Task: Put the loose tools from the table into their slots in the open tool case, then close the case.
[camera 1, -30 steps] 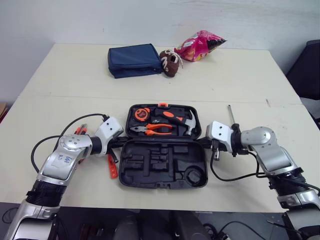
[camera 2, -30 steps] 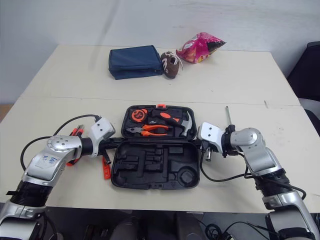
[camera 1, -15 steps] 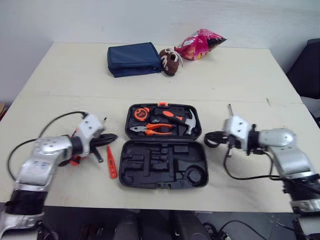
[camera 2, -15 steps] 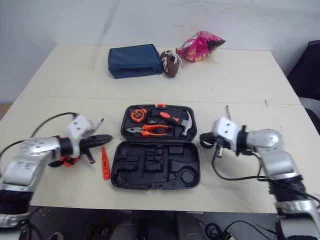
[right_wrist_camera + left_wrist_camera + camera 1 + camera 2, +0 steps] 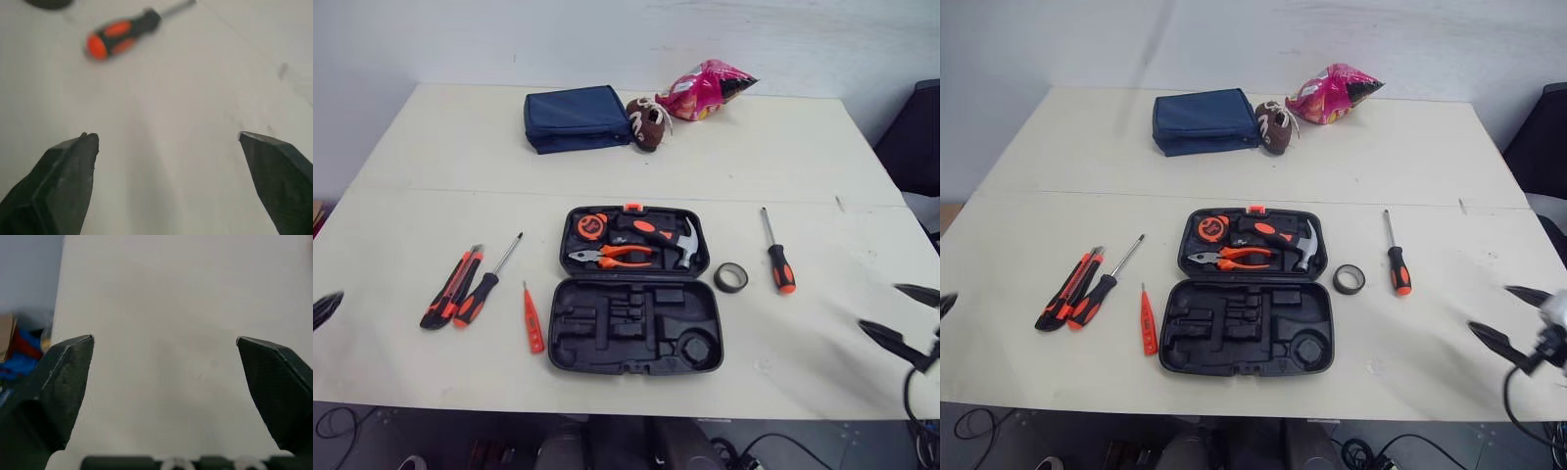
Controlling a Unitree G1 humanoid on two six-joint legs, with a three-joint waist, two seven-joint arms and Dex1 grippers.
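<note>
The black tool case lies open mid-table. Its far half holds a tape measure, pliers and a hammer; the near half's slots are empty. Loose on the left lie a utility knife, a screwdriver and an orange tester pen. Right of the case sit a tape roll and a second screwdriver. My right gripper hovers open near the table's right front, empty. My left gripper is open over bare table at the far left edge.
At the back of the table lie a blue pouch, a small brown shoe and a pink snack bag. A dark chair stands past the right edge. Bare table surrounds the case's front.
Both arms have drawn back from the sides of the case out to the table's left and right edges. Both grippers have gone from shut to open. The loose tools now lie uncovered.
</note>
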